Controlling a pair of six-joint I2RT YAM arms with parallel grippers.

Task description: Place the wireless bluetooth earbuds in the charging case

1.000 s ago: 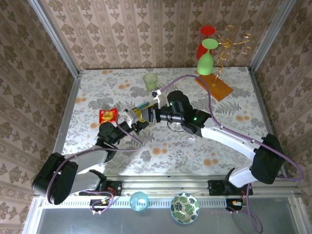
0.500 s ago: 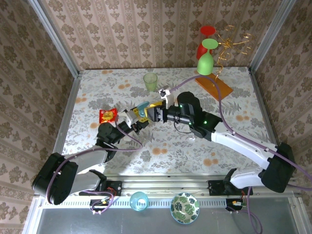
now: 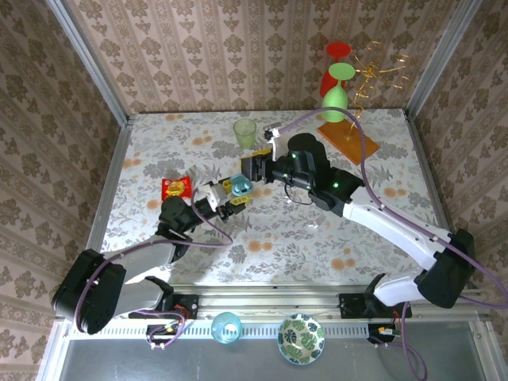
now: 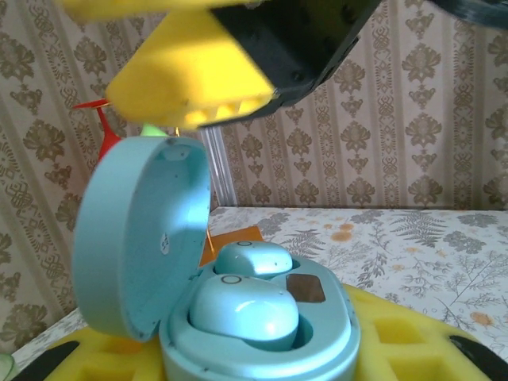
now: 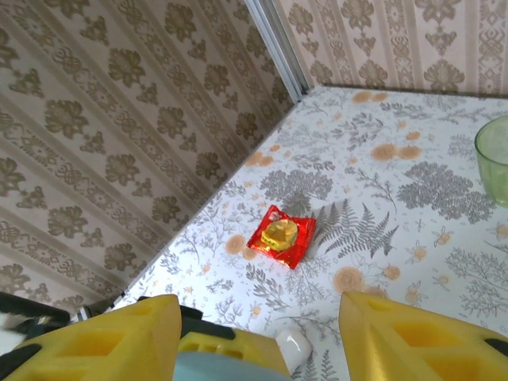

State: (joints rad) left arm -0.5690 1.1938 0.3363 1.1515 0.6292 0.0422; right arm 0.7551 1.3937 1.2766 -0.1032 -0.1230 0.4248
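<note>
My left gripper [image 3: 231,196] is shut on the pale-blue charging case [image 3: 240,186], holding it between yellow pads above the table's middle. In the left wrist view the case [image 4: 317,349] has its lid [image 4: 143,238] standing open, and two pale-blue wireless bluetooth earbuds [image 4: 242,309] [image 4: 254,258] sit in its wells. My right gripper [image 3: 252,168] hovers open just beyond and above the case, and one of its yellow fingers [image 4: 190,87] hangs over the lid. In the right wrist view its fingers [image 5: 95,341] stand wide apart with the lid's top [image 5: 214,371] below them.
A green cup [image 3: 245,132] stands at the back centre. A red snack packet [image 3: 176,187] lies left of the grippers. An orange board [image 3: 348,141] with a gold wire stand and red and green glasses occupies the back right. A blue cup [image 3: 226,327] and a patterned bowl [image 3: 301,338] sit below the front rail.
My right gripper has opened and drawn back up and to the right, away from the case. The left gripper has kept hold of the case, roughly in place.
</note>
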